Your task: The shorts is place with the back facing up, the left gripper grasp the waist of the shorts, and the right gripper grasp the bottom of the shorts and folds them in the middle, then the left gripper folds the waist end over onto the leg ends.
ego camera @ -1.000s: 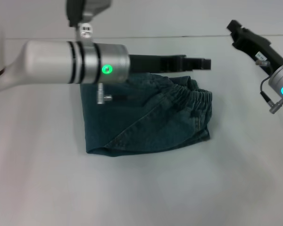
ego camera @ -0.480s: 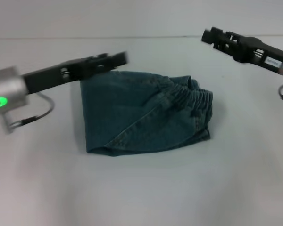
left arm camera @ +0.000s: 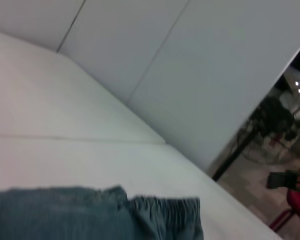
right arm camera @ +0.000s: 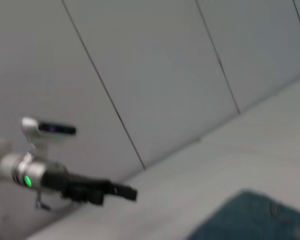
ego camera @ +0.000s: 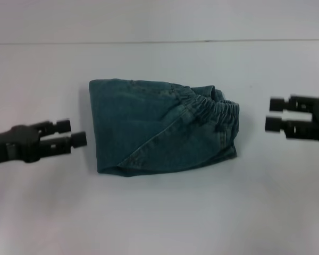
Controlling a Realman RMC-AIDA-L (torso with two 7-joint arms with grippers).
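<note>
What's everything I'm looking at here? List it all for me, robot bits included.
shorts: one, dark blue denim, folded into a compact bundle in the middle of the table, elastic waistband on top toward the robot's right.
table: one, white, spreading under everything.
wall: pale grey panels, behind the table's far edge.
left gripper: one, black, just off the left edge of the shorts, fingers apart, holding nothing, pointing toward the cloth.
right gripper: one, black, off the right side of the shorts near the waistband, fingers apart, holding nothing.
</note>
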